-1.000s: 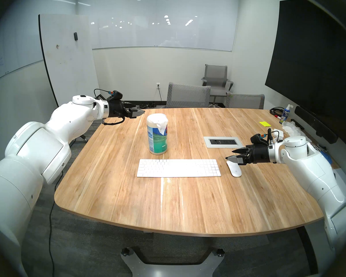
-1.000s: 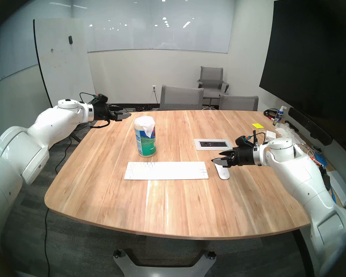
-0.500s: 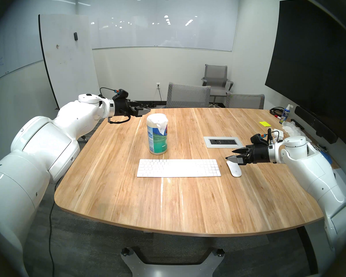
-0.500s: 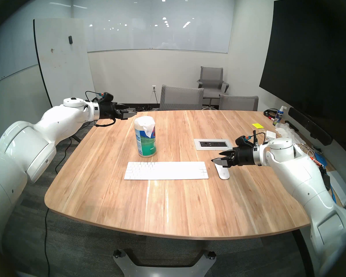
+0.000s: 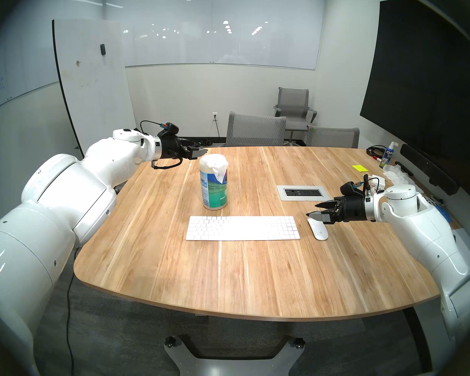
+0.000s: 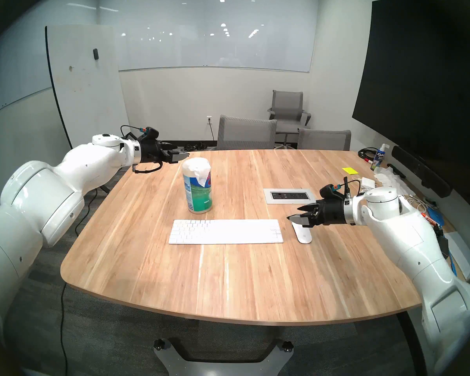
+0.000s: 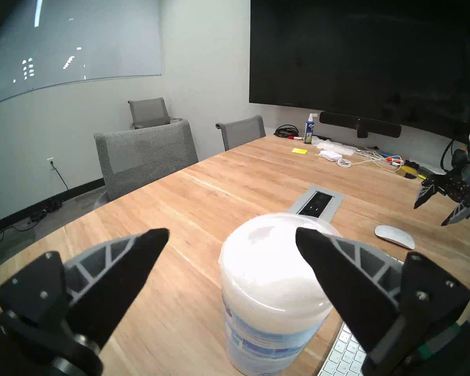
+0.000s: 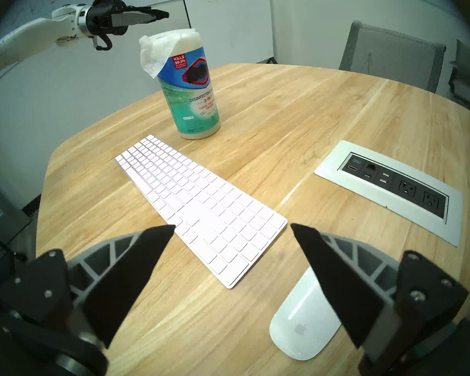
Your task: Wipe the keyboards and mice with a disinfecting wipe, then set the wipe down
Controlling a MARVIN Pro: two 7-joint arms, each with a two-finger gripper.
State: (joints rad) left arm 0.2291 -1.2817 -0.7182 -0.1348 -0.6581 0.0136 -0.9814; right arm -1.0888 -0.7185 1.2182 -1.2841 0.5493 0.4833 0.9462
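Note:
A white keyboard (image 5: 242, 228) lies flat on the wooden table (image 5: 255, 280), and a glossy white mouse (image 5: 318, 229) sits just to its right. Behind the keyboard stands a wipes canister (image 5: 213, 185) with a white wipe (image 5: 219, 169) hanging from its top. My left gripper (image 5: 204, 149) hovers open just left of the canister's top, level with it; in the left wrist view the canister (image 7: 272, 291) sits between the fingers (image 7: 125, 272). My right gripper (image 5: 312, 210) is open above the mouse's far end, empty, with the mouse (image 8: 304, 326) below it.
A grey power outlet panel (image 5: 303, 192) is set into the table behind the mouse. The far right edge holds a spray bottle (image 5: 388, 155), yellow sticky notes (image 5: 359, 168), crumpled tissues (image 5: 396, 175) and cables. Grey chairs (image 5: 255, 129) stand behind the table.
My left arm has moved right toward the top of the canister, gripper still open. The right arm, keyboard, mouse and canister have not moved.

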